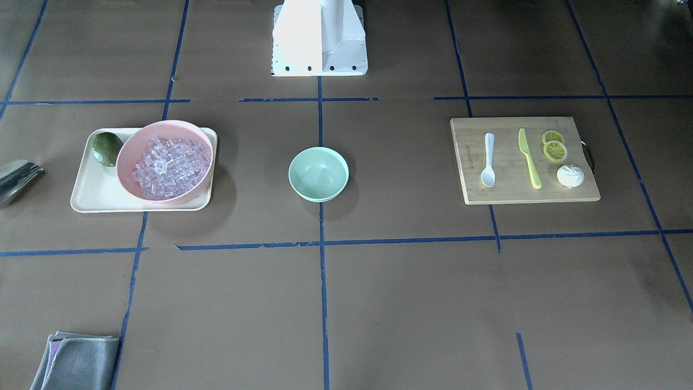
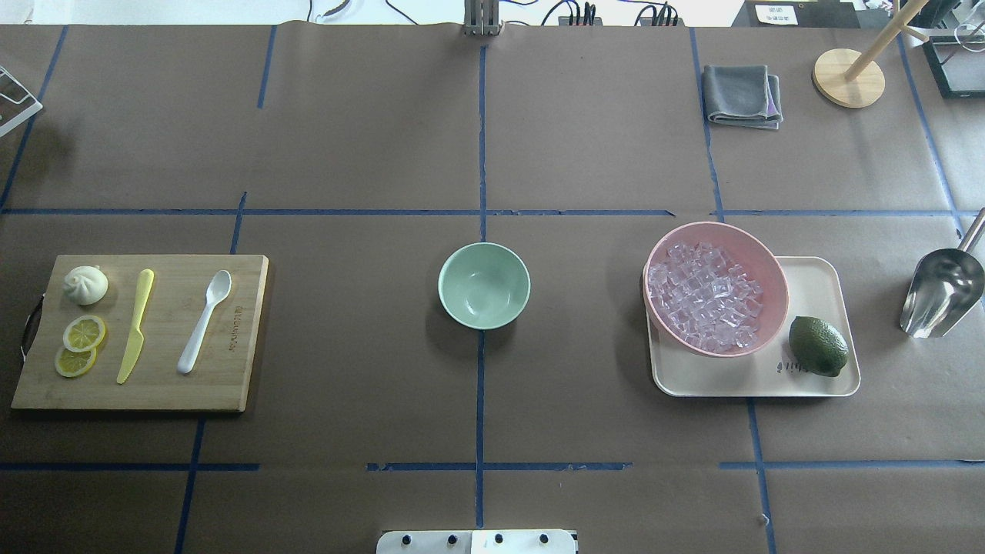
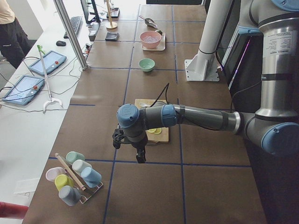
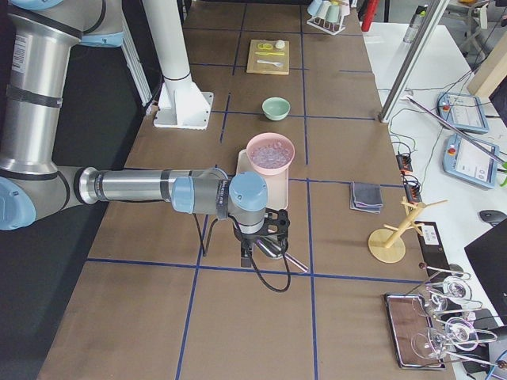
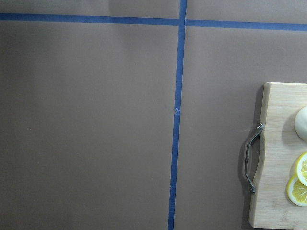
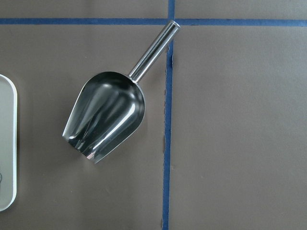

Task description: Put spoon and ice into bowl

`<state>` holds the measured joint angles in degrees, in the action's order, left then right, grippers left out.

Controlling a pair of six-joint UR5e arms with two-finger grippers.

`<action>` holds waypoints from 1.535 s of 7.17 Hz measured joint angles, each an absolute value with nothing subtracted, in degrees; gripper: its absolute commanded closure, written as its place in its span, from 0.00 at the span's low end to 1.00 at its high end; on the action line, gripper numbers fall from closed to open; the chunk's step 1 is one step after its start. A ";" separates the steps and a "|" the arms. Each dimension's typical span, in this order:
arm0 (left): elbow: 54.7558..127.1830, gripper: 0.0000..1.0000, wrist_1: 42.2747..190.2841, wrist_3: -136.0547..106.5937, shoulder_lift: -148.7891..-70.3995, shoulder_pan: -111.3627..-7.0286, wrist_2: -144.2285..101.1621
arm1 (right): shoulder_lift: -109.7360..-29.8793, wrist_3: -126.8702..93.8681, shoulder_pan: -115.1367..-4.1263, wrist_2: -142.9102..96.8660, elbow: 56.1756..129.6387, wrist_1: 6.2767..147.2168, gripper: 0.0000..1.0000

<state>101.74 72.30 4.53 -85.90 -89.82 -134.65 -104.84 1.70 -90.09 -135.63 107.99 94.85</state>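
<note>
The small white plastic spoon point(image 2: 202, 327) lies on the cutting board, near the left tool point(image 3: 140, 157). The left and right tools are wide open.

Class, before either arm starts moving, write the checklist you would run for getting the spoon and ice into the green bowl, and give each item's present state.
1. Green bowl upright and empty: ok.
2. Spoon lies free on the cutting board, apart from the yellow knife: ok.
3. Ice piled in the pink bowl, uncovered from above: ok.
4. Metal scoop lies free, nothing in it: ok.
5. Left tool and right tool open: ok.
</note>
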 measured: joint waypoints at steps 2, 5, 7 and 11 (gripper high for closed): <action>101.99 0.00 72.29 4.41 -85.96 -89.82 -134.41 | -105.03 1.64 -90.09 -135.79 107.97 93.30 0.00; 103.79 0.00 72.22 4.44 -85.65 -89.82 -134.13 | -105.27 1.71 -90.09 -135.98 108.01 91.74 0.00; 104.27 0.00 72.23 4.40 -85.47 -89.81 -134.42 | -105.24 1.96 -89.83 -136.04 108.13 91.68 0.00; 108.77 0.00 76.06 2.19 -85.82 -80.80 -140.51 | -105.21 1.99 -89.10 -136.14 108.19 91.76 0.00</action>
<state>108.77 76.06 2.19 -85.82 -80.80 -140.51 -105.21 1.99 -89.10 -136.14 108.19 91.76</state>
